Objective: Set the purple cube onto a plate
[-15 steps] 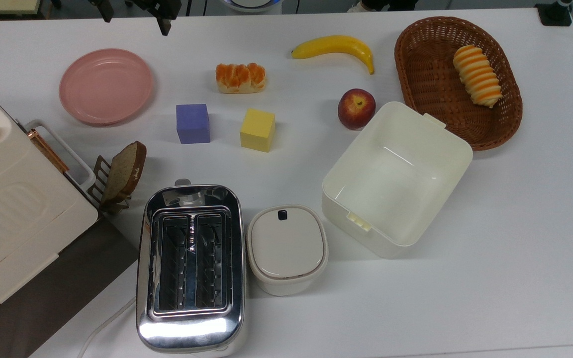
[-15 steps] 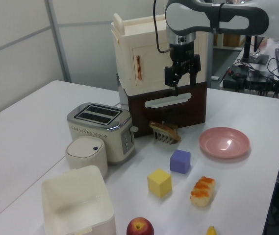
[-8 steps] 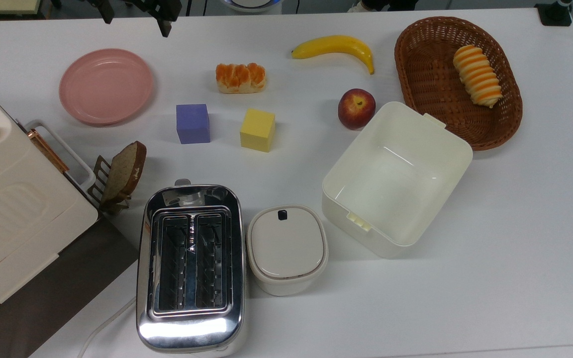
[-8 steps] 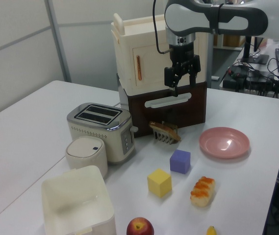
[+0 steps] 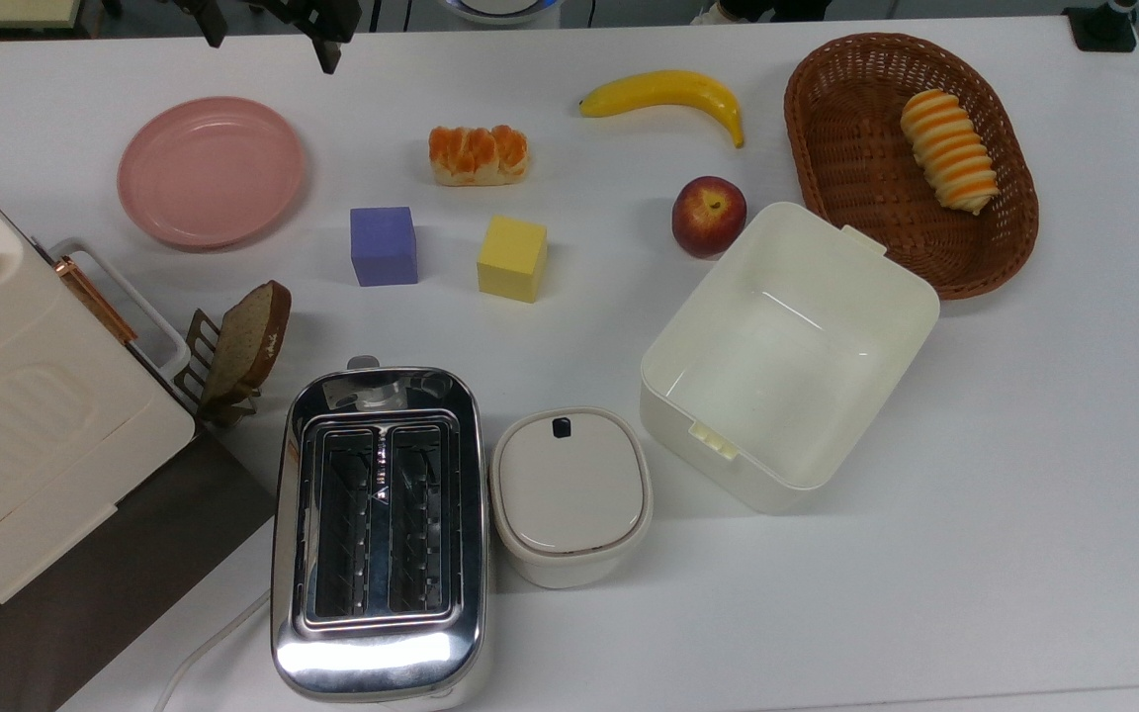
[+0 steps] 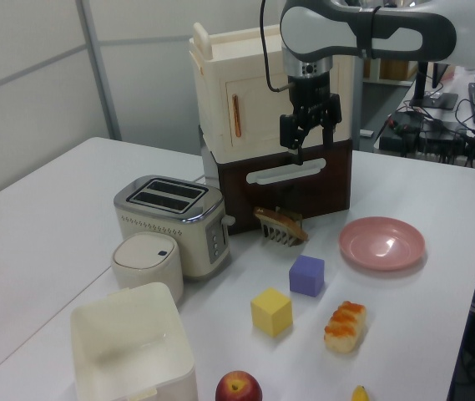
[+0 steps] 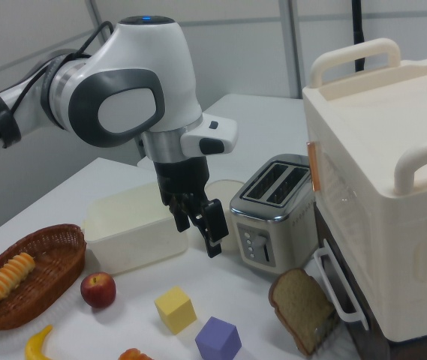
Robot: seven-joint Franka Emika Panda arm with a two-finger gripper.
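Note:
The purple cube (image 5: pixel 384 245) sits on the white table, left of a yellow cube (image 5: pixel 512 258) in the top view. The pink plate (image 5: pixel 211 171) lies bare, up and to the top view's left of the cube, a short gap between them. In the left view the purple cube (image 6: pixel 307 275) is left of the plate (image 6: pixel 382 243). My gripper (image 6: pixel 313 138) hangs open and holds nothing, high above the table and well clear of both. It reaches in at the top view's upper edge (image 5: pixel 268 40). In the right view the gripper (image 7: pixel 197 232) is above the purple cube (image 7: pixel 218 339).
An orange-topped bread (image 5: pixel 479 154), banana (image 5: pixel 666 94), apple (image 5: pixel 708 216) and wicker basket (image 5: pixel 1005 247) lie beyond the cubes. A white bin (image 5: pixel 901 297), lidded pot (image 5: pixel 569 494), toaster (image 5: pixel 377 529), bread slice in a rack (image 5: pixel 243 346) and a cream cabinet (image 5: pixel 26 415) fill the near side.

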